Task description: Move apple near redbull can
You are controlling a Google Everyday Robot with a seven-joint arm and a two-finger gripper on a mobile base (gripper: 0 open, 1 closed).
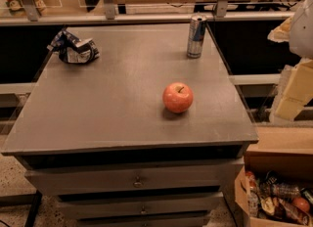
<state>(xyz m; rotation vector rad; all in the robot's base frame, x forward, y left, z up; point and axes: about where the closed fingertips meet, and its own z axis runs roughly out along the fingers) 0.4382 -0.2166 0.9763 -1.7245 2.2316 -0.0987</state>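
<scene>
The apple (178, 97), round and red-orange with a short stem, sits on the grey table top (112, 99), right of centre and toward the front. The redbull can (196, 36), tall, slim, silver and blue, stands upright near the table's back right corner, well behind the apple. My gripper (294, 91) shows as pale cream parts at the right edge of the view, off the table's right side and apart from both the apple and the can. It holds nothing that I can see.
A crumpled blue-and-white snack bag (74, 48) lies at the back left of the table. A cardboard box (274, 201) of wrappers and bottles sits on the floor at the lower right. Drawers (137, 182) run below the table top. A railing (146, 18) runs behind.
</scene>
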